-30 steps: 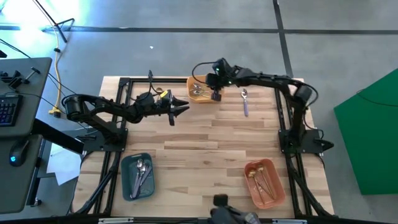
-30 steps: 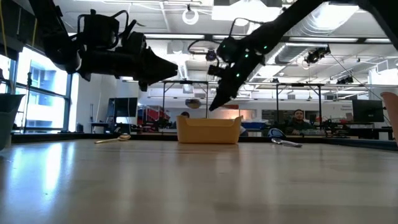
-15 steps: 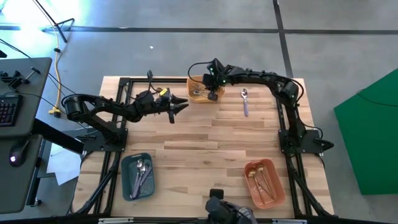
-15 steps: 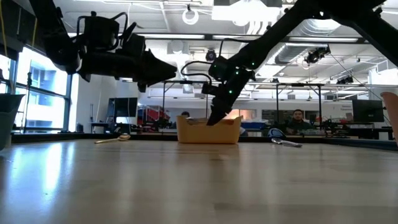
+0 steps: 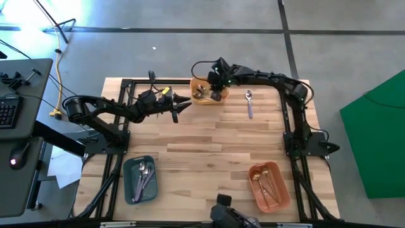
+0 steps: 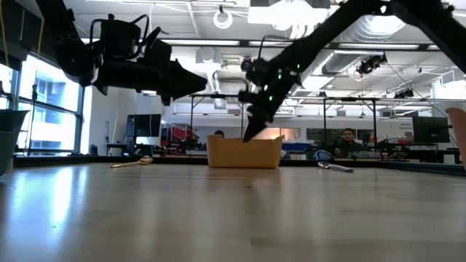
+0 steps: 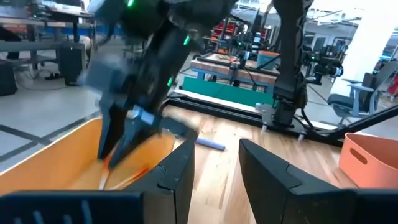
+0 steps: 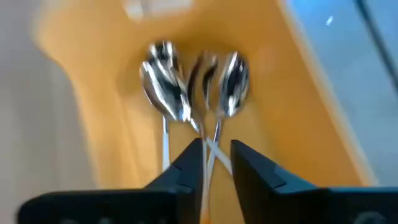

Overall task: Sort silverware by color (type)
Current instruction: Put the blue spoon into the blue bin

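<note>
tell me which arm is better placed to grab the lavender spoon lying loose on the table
Right. The right gripper is over the orange tray, beside the lavender spoon; the left gripper hovers beyond that tray.

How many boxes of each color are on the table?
Yellow-orange tray: 1
Teal tray: 1
Salmon-orange tray: 1
Total: 3

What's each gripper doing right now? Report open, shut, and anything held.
Left gripper: open, empty, hovering above the table beside the yellow-orange tray.
Right gripper: open a little, holding nothing, poised over the spoons in that tray.
</note>
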